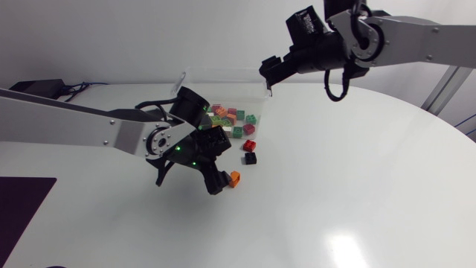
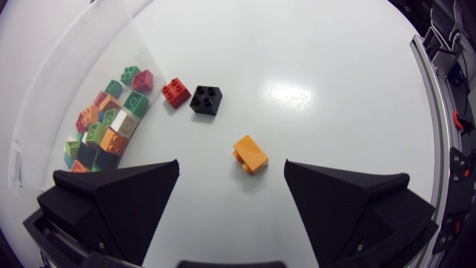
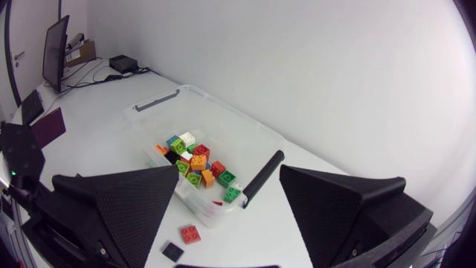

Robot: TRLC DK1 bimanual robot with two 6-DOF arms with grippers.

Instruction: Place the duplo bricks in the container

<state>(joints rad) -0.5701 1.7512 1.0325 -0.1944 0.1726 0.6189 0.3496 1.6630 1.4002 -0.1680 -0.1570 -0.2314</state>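
An orange brick [image 1: 235, 179] lies on the white table, right by my left gripper [image 1: 218, 177]. In the left wrist view the orange brick [image 2: 250, 154] sits just ahead of the open left gripper [image 2: 232, 167], level with the gap between its fingers and untouched. A red brick [image 2: 175, 91] and a black brick [image 2: 206, 99] lie side by side further ahead, outside the clear container [image 2: 44, 112]. Several coloured bricks [image 1: 229, 119] fill the container [image 1: 223, 72]. My right gripper [image 1: 269, 74] hangs open and empty above the container's right end [image 3: 223, 108].
A black bar [image 3: 260, 179] runs along the container's near corner in the right wrist view. The red brick [image 3: 190, 234] and black brick [image 3: 172, 251] lie just outside that wall. A dark mat [image 1: 22, 205] lies at the table's left edge.
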